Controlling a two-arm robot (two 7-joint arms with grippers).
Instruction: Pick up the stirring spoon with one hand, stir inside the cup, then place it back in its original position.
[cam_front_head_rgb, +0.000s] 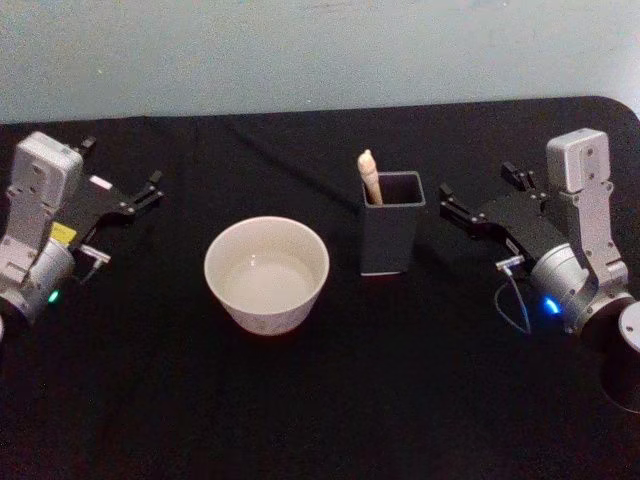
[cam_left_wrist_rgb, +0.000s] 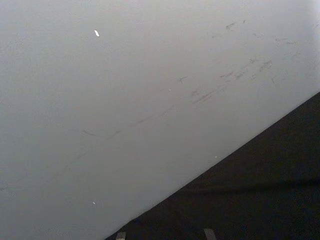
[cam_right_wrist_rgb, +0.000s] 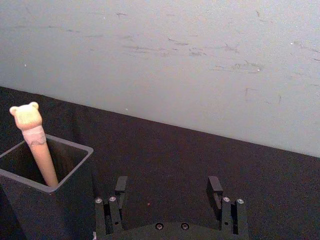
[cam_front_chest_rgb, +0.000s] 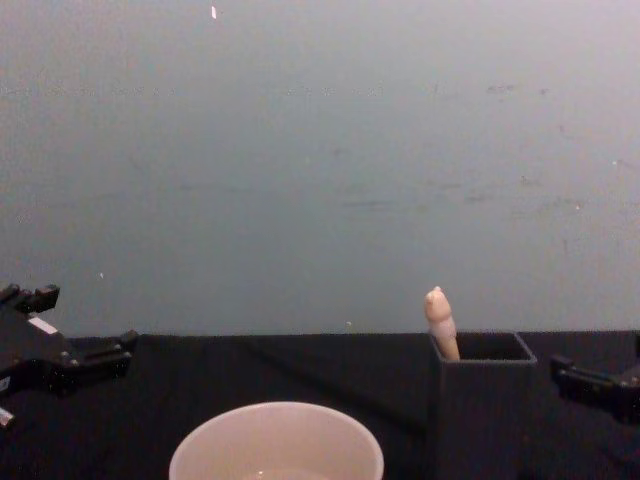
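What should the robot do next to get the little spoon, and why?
Probably move the right gripper toward the stirring spoon and close on its handle. The spoon stands in the dark box holder, handle sticking up above the rim, untouched. The right gripper waits just beside the holder with its jaws open, much nearer than the left gripper beyond the cup.

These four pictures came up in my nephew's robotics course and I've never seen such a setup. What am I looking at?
It is a two-armed robot at a black table. One picture looks down from its head, one looks forward from its chest, and two come from its wrists. Between the arms stand an off-white cup and a dark box holder with the stirring spoon upright inside, handle up. The left claw and the right claw hold nothing. The right one is open beside the holder.
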